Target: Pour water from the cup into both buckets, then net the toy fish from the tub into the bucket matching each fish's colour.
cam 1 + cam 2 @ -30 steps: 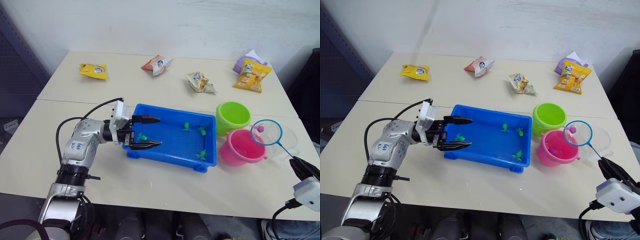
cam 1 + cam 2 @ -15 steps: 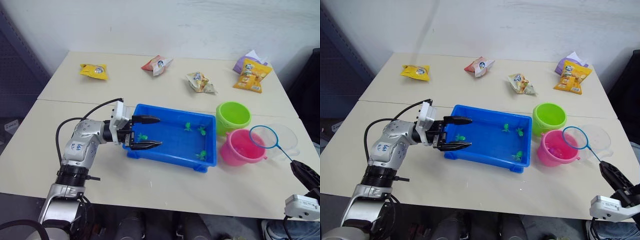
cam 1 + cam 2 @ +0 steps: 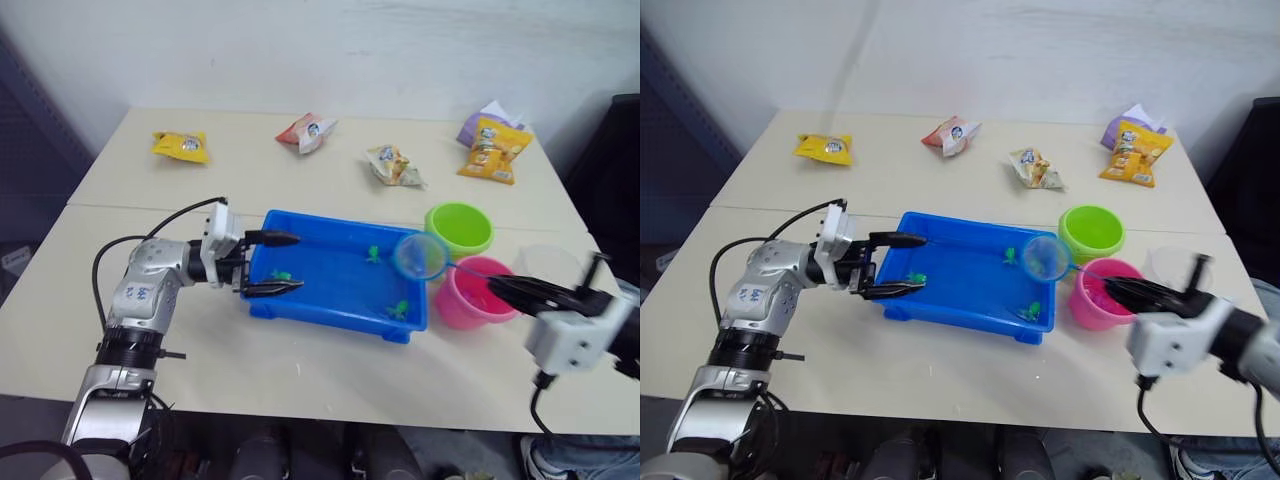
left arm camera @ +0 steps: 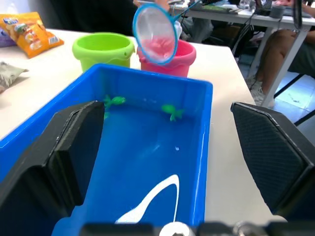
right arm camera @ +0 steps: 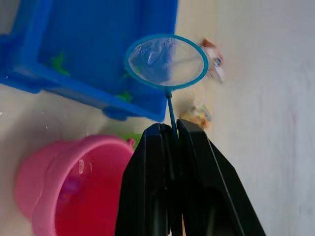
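Two beige tables [image 3: 330, 180] pushed together against a white wall, that's where I'm working, with snack packets scattered along the far side: a yellow packet [image 3: 180, 145], a red and white packet [image 3: 306, 131], a pale packet [image 3: 394, 165], and an orange packet [image 3: 490, 150] leaning on a purple packet [image 3: 480, 120].

Closer to me, the blue tub [image 3: 335, 305] is sitting in the middle of the near table. I'm seeing a few green toy fish [image 3: 372, 254] lying in it, one near my left gripper, two toward the far right corner and one by the near right edge.

I'm holding my left gripper [image 3: 270, 264] at the tub's left end, fingers spread wide, one above the far part of that end and one above the near part. They're not touching the rim.

On the right, my right gripper [image 3: 505, 289] is pinching the net's thin light-blue stick, fingers pressed tight together around it. The net [image 3: 420, 256] itself, a light-blue hoop with fine mesh, is hanging in the air over the right end of the tub, just beside the buckets. The mesh is looking empty to me.

The green bucket [image 3: 459, 227] is standing right of the tub's far corner, and the pink bucket [image 3: 472, 295] is sitting just in front of it, the two nearly touching. The clear cup [image 3: 548, 264] is standing just right of the pink bucket, partly behind my right arm.
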Motion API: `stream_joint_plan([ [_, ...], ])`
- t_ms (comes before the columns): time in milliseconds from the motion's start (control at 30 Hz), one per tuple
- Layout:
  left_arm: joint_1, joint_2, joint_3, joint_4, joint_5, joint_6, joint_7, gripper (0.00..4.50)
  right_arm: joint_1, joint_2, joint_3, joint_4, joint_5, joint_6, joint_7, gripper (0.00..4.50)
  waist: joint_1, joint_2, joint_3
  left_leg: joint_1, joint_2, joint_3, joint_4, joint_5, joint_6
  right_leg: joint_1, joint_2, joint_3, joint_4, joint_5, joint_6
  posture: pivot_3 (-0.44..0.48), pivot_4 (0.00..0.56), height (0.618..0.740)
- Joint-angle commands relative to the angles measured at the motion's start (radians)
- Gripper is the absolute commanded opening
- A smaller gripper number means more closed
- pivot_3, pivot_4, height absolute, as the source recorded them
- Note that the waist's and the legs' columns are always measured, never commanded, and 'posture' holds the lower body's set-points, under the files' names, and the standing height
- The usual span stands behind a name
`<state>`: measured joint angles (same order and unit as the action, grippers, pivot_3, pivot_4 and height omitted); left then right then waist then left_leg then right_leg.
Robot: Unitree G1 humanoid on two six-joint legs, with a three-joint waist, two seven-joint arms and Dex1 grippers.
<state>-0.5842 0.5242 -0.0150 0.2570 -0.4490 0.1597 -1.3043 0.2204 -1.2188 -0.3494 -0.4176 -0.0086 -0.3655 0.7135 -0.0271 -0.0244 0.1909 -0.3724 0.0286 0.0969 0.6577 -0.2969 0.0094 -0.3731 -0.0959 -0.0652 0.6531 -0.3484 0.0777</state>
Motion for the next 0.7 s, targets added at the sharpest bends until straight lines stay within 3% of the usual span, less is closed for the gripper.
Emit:
stream_joint_plan([
  [33, 0.009, -0.004, 0.005, -0.038, -0.006, 0.002, 0.005, 4.43, -0.203, -0.036, 0.184, 0.063, -0.054, 0.038, 0.101, 0.00, 0.002, -0.001, 0.000, 0.000, 0.001, -0.001, 0.000, 0.000, 0.000, 0.000, 0.000, -0.001, 0.000, 0.000, 0.000, 0.000, 0.150, 0.738],
  [267, 0.032, -0.025, -0.004, -0.088, -0.014, 0.035, 0.030, 4.43, -0.558, 0.023, 0.438, 0.184, -0.170, 0.023, 0.240, 0.00, 0.003, -0.001, 0.001, -0.006, 0.000, -0.001, 0.004, -0.001, 0.000, -0.003, 0.000, -0.003, -0.001, 0.000, 0.000, 0.000, 0.150, 0.738],
  [533, 0.022, -0.036, -0.010, -0.094, -0.012, 0.056, 0.026, 4.43, -0.764, 0.045, 0.543, 0.328, -0.280, -0.023, 0.333, 0.00, -0.001, 0.000, 0.001, -0.006, 0.000, -0.001, 0.005, -0.001, 0.000, -0.003, 0.000, -0.003, 0.000, 0.000, 0.000, 0.000, 0.150, 0.738],
  [700, -0.005, -0.046, -0.012, -0.063, -0.006, 0.049, 0.016, 4.43, -0.813, 0.053, 0.594, 0.335, -0.279, -0.024, 0.426, 0.00, 0.001, 0.000, 0.001, -0.006, 0.001, -0.001, 0.005, -0.001, 0.000, -0.003, 0.000, -0.003, 0.000, 0.000, 0.000, 0.000, 0.150, 0.738],
])
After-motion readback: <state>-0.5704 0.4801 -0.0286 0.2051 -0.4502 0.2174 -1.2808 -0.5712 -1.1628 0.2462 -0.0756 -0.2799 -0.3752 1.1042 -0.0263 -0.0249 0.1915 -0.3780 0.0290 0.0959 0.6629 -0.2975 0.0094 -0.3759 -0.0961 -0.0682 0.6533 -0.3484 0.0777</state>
